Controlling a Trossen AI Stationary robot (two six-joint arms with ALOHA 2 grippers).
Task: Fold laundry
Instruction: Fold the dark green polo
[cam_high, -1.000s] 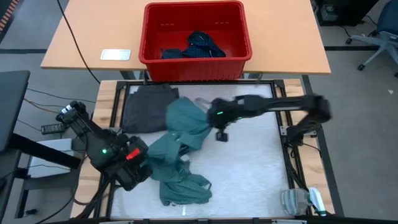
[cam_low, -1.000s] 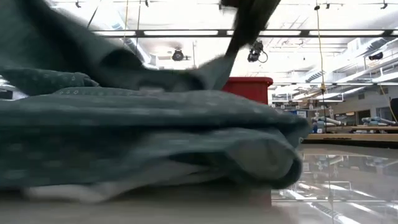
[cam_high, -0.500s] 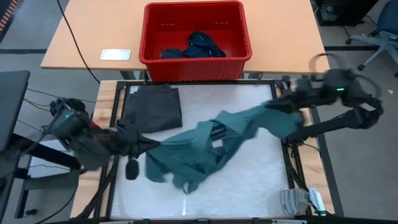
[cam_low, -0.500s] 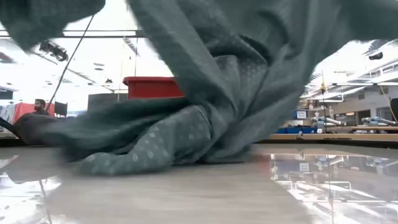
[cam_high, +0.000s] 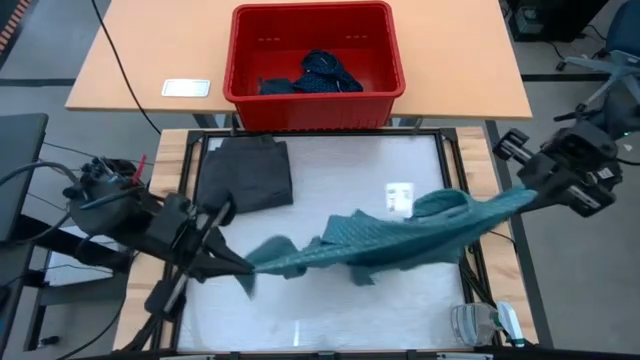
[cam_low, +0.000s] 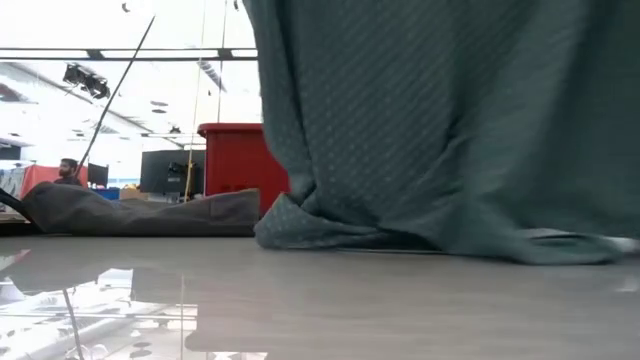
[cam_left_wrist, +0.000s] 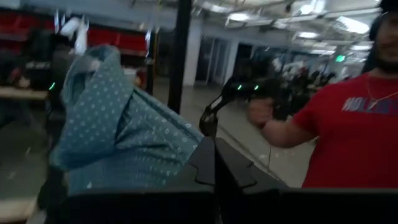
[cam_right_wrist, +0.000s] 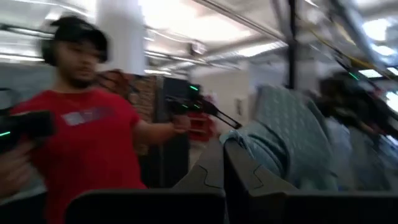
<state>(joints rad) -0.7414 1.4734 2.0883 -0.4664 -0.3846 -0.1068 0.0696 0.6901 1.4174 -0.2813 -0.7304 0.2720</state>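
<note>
Two hands: both clenched on the teal shirt (cam_high: 400, 238), one at each end, so the cloth hangs stretched between them above the counter (cam_high: 320, 305).
Left hand (cam_high: 243, 263): high over the counter's left half, gripping the shirt's left tip; in its own wrist view the dotted cloth (cam_left_wrist: 118, 134) bunches just past the dark fingers (cam_left_wrist: 214, 168).
Right hand (cam_high: 528, 195): out past the counter's right edge, pinching the shirt's right end; in its wrist view the cloth (cam_right_wrist: 286, 140) rises from between the fingers (cam_right_wrist: 239, 177).
Teal shirt: finely dotted, drawn out into a long band running from lower left to upper right across the counter; in the low view it hangs like a curtain (cam_low: 450, 120), its lower folds resting on the counter surface.
Charcoal grey piece (cam_high: 245, 173): folded flat in the counter's far left corner, well apart from the shirt; in the low view it lies as a low mound (cam_low: 140, 212).
Navy dotted piece (cam_high: 325, 72): crumpled inside the red basket (cam_high: 385, 100).
Red basket: on the wooden table (cam_high: 460, 70) beyond the counter, also seen in the low view (cam_low: 235, 155) behind the grey piece.
Bright reflection (cam_high: 400, 197): shows on the counter just beside the shirt's upper edge.
Person: in a red T-shirt (cam_right_wrist: 93, 143), stands at the counter's near side holding dark control handles, one in the raised hand (cam_left_wrist: 260, 111).
</note>
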